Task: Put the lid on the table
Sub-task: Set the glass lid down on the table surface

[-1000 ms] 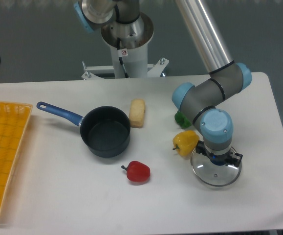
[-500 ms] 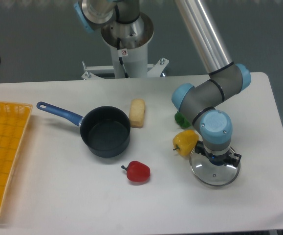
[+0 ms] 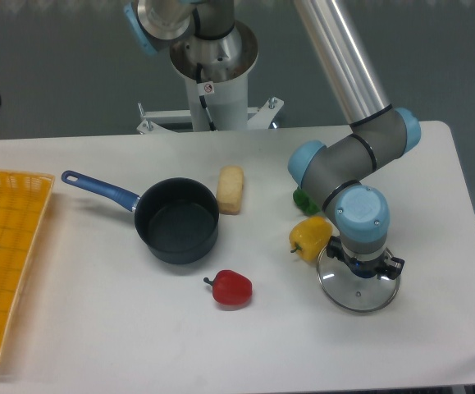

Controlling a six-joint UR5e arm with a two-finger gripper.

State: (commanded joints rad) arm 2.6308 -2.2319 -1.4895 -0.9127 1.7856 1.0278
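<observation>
**Desk:** Set the scene, biggest thing first.

**Arm:** The white surface [image 3: 98, 345] carries everything. At its left edge sits a yellow mesh tray [image 3: 3, 263]; near the middle stands a dark saucepan [image 3: 177, 220] with a blue handle, uncovered. Behind the pan lies a pale bread roll [image 3: 230, 190]. In front of it rests a red pepper [image 3: 232, 288].

**Desk:** And the lid?

**Arm:** The lid [image 3: 358, 282] is on my side of the surface, well apart from the saucepan and just beside a yellow pepper [image 3: 310, 236]. It looks level, at or barely above the surface; I cannot tell whether it touches. A green vegetable [image 3: 304, 199] peeks out behind my wrist.

**Desk:** Are your jaws holding it?

**Arm:** My gripper [image 3: 360, 272] hangs straight over the lid's centre, but my own wrist hides the jaws, so I cannot tell whether they clasp the knob or have let go.

**Desk:** How would it handle?

**Arm:** I judge it stiff, fairly heavy for its size, smooth and breakable. The glass dome and thin metal rim offer poor purchase. The small centre knob is the place to hold, and it wants a gentle set-down.
</observation>
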